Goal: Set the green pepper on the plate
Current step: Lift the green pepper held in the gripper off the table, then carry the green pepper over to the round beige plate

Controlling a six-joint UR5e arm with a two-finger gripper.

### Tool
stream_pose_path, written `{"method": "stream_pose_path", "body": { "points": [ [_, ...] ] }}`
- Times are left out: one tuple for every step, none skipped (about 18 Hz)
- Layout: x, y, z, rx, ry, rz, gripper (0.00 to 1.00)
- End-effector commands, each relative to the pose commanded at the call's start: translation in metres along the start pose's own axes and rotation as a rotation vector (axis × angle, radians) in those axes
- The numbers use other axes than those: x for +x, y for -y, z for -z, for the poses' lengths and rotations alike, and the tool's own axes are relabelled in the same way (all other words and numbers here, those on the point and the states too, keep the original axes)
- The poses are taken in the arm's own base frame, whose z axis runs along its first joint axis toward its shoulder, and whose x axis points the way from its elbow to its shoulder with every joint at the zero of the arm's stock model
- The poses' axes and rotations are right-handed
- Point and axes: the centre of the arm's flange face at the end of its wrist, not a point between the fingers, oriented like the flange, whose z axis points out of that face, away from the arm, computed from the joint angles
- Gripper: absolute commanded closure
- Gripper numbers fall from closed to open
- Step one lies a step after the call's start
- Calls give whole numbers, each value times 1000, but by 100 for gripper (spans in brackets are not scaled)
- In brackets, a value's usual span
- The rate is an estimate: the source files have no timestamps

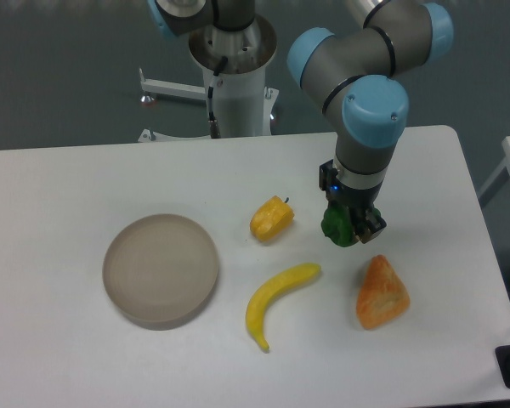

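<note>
The green pepper [335,224] is small, glossy and dark green, and sits between the fingers of my gripper [350,226] at the right of the table. The gripper points down and is shut on it; whether the pepper is touching the table or just above it I cannot tell. The plate [161,269] is a round beige-grey dish with a raised rim at the left of the table, far to the left of the gripper, with nothing on it.
A yellow-orange pepper [271,219] lies just left of the gripper. A yellow banana [278,299] lies in front, between plate and gripper. An orange wedge-shaped item [382,293] lies below right of the gripper. The robot base [235,81] stands at the table's far edge.
</note>
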Motion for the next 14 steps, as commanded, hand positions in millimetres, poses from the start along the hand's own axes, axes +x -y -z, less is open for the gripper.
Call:
{"method": "stream_pose_path", "body": {
  "points": [
    [0, 0, -1, 0, -2, 5, 71],
    [-1, 0, 0, 0, 0, 6, 71],
    [-1, 0, 1, 0, 3, 6, 71],
    [-2, 1, 1, 5, 3, 8, 70],
    [-5, 2, 8, 12, 13, 16, 70],
    [-7, 4, 10, 15, 16, 32, 70],
    [-7, 10, 10, 34, 14, 55, 70],
    [-2, 21, 6, 110, -7, 110, 71],
    [1, 28, 7, 135, -14, 136, 71],
    [11, 51, 9, 139, -19, 144, 70],
    [24, 87, 13, 140, -22, 184, 70],
    [32, 104, 17, 141, -22, 225, 70],
    [40, 121, 15, 145, -31, 255, 70],
    [48, 140, 15, 150, -35, 273, 70]
  ]
}}
